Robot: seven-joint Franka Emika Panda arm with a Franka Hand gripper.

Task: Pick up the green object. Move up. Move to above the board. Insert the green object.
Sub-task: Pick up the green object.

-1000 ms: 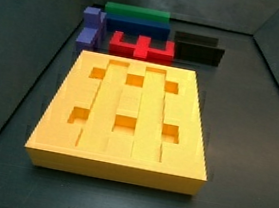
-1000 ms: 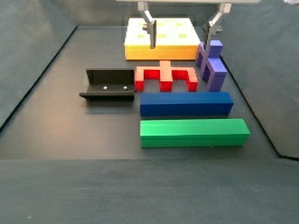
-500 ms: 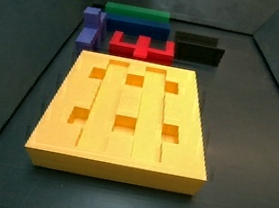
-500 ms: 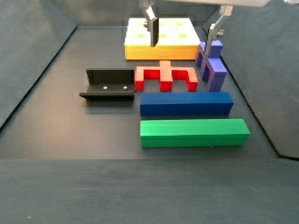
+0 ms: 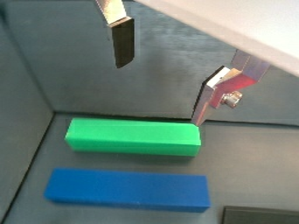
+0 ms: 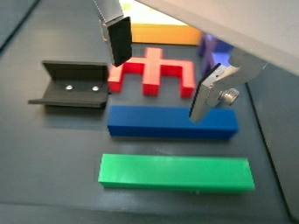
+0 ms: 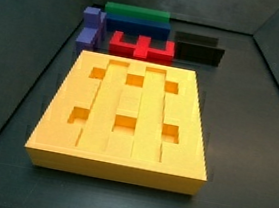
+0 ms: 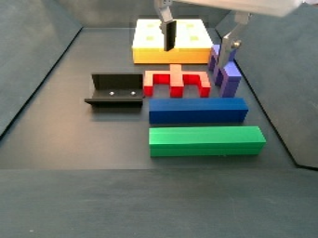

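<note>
The claw (image 8: 198, 40) hangs wide open and empty above the green object and blue block. The green object (image 8: 206, 141) lies flat on the floor at 6 o'clock of the blue block (image 8: 198, 112), far from the board (image 8: 187, 35)

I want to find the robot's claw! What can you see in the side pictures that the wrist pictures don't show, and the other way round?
Only a side view shows the whole board with its six square holes, and no gripper at all.

Only the wrist views show the gripper close up: open, empty, hanging above the green object and blue block.

Both kinds show the green object lying on the floor, the blue block beside it, and the fixture.
</note>
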